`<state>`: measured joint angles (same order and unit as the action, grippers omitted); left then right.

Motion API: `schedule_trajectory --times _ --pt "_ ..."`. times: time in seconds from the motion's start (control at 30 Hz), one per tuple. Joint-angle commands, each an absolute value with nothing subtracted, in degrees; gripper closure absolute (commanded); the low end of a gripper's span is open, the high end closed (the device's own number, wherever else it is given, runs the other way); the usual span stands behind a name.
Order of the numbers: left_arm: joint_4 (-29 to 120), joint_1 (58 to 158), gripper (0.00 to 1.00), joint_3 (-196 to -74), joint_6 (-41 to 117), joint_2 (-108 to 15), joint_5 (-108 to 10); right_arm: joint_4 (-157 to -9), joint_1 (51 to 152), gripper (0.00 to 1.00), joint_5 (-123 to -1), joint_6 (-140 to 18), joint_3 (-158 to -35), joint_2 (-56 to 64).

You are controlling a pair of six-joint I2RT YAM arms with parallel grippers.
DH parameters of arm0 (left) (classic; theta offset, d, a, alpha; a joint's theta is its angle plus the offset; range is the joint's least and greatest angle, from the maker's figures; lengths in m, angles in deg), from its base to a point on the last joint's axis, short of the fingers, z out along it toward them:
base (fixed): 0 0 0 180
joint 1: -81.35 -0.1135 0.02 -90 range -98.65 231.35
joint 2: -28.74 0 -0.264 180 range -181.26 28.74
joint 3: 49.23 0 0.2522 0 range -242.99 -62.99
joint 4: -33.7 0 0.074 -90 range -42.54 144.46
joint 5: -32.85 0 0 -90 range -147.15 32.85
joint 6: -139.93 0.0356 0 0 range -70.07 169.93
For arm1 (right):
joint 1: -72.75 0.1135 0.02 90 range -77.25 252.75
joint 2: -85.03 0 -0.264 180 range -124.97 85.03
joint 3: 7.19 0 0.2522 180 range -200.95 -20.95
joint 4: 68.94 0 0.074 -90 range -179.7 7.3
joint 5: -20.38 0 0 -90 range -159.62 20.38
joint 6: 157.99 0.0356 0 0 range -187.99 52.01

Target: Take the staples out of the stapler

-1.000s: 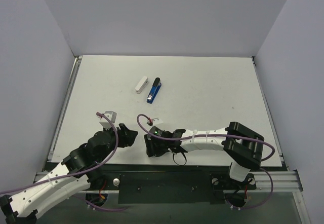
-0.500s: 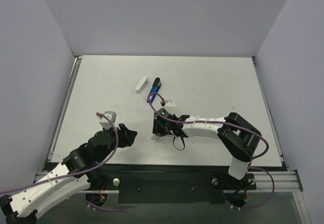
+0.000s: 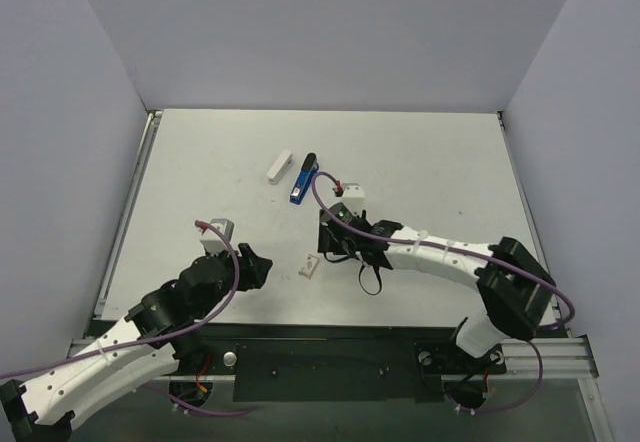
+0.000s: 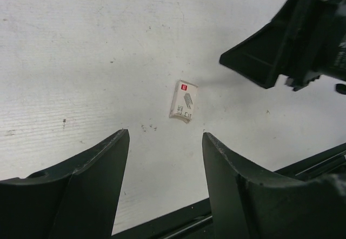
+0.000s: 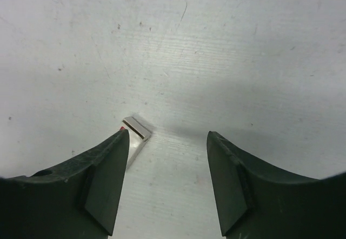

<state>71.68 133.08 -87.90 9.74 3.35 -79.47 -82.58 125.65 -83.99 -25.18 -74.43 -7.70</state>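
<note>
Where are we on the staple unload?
Done: nothing visible. The blue stapler lies on the table, apart from both grippers, and no loose staples are seen. In hand: nothing. The left gripper and right gripper are both open and empty, near a small white box. Left: the whole unload.

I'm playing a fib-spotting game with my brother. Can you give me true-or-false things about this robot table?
1. A blue stapler lies on the table. True.
2. The right end effector grips the stapler. False: it is open and empty.
3. A small white box lies ahead of the left end effector. True.
4. The left end effector is shut. False: it is open.
5. The white bar lies right of the stapler. False: seen from above, it lies left of it.
</note>
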Motion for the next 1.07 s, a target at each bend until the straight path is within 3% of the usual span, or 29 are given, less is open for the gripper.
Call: schedule_trajectory --times 0.0,0.13,0.23,0.33,0.4,0.8,1.03 --pt "69.78 133.29 0.32 -91.64 11.25 2.03 -80.35 -88.14 125.57 0.41 -90.62 -30.97 -72.73 4.40" --pt "69.87 133.29 0.24 -93.92 12.74 0.71 -80.96 -90.60 125.66 0.18 -95.62 -35.19 -70.62 13.72" --pt "69.61 133.29 0.16 -96.03 14.24 -0.17 -80.97 -92.80 125.57 0.13 -99.22 -37.05 -69.91 20.24" --pt "69.17 133.29 0.13 -97.79 15.91 -1.05 -80.35 -94.64 125.57 0.11 -100.55 -39.51 -69.21 27.52" --pt "69.16 133.29 0.12 -99.28 16.87 -2.02 -80.52 -96.23 125.66 0.04 -100.90 -41.00 -69.38 30.86" --pt "70.22 133.29 0.11 -108.42 20.31 -6.67 -87.11 -103.53 125.66 0.01 -107.32 -42.06 -70.00 40.55" --pt "64.16 133.29 0.10 -105.27 24.43 -5.19 -88.08 -106.15 125.57 0.01 -108.10 -42.69 -71.13 40.83"
